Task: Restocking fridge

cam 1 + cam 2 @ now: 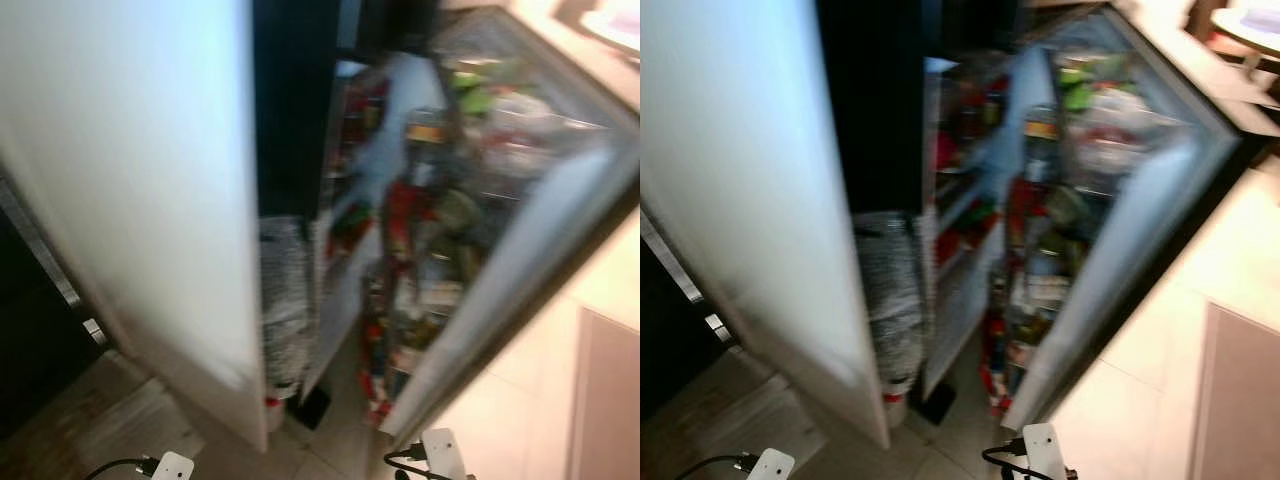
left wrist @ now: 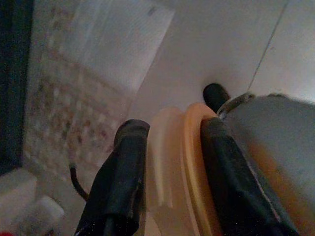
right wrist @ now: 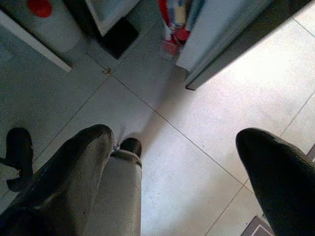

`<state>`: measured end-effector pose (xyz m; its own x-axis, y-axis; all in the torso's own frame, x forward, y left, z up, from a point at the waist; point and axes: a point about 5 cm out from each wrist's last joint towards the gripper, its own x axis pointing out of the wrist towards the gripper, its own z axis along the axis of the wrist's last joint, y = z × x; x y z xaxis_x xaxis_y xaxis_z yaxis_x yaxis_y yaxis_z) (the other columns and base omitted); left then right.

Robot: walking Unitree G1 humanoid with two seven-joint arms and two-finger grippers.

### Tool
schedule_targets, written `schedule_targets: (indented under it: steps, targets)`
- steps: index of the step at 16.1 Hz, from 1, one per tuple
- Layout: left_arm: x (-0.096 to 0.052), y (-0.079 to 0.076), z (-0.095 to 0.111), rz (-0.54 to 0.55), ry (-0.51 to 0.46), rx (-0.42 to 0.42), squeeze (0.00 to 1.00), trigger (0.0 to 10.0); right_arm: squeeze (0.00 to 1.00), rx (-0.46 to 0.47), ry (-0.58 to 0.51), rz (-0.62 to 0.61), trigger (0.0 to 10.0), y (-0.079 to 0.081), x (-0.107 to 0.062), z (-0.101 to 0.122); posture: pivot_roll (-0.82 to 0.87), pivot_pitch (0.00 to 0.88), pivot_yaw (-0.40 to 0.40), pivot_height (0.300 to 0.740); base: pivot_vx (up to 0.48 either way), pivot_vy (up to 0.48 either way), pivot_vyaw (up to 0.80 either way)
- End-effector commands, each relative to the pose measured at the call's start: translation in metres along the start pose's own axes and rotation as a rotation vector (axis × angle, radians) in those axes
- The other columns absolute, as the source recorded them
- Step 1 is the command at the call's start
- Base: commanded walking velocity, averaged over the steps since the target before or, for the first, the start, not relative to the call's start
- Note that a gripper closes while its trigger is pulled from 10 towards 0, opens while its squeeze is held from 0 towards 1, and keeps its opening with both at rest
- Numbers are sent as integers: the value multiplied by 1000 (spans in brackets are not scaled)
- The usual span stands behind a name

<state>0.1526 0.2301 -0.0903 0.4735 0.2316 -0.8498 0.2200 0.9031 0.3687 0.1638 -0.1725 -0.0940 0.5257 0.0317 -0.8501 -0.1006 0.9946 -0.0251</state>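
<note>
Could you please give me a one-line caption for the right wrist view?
Open right gripper hanging over the tiled floor beside the open fridge door.

A tall dark-sided refrigerator stands open, a separate white panel to its left and its door [image 1: 1140, 230] angled out, racks packed with blurred bottles and jars [image 1: 420, 250]. Shelves [image 1: 960, 200] lie between them, above pale floor tiles [image 3: 197, 162].

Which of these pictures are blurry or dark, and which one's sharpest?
Both eye views are motion-blurred: the panel at left glares white and the shelves smear together. The left wrist view is dim and soft around the orange item in the left gripper. The right wrist view is sharpest, with floor tiles crisp past the open right gripper.
</note>
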Motion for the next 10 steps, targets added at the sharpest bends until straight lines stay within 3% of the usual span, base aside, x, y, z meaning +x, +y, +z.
schedule_targets:
  steps: [1, 4, 10]
  targets:
    - [0, -3, 2, -15, -4, -3, 0, 10000, 0, -13, 7, -11, 10000, -2, -1, -3, -76, 0, -85, 740, 0, -322, 0]
    - [0, -3, 2, -15, -2, -3, 0, 10000, 0, -22, 7, -11, 10000, -3, -1, -2, -75, 0, -86, 740, 0, -330, 677]
    - [0, -2, 2, -13, -1, 0, 0, 10000, 0, 12, -2, -33, 10000, -16, -3, -5, -76, 0, -83, 740, 0, -329, 0]
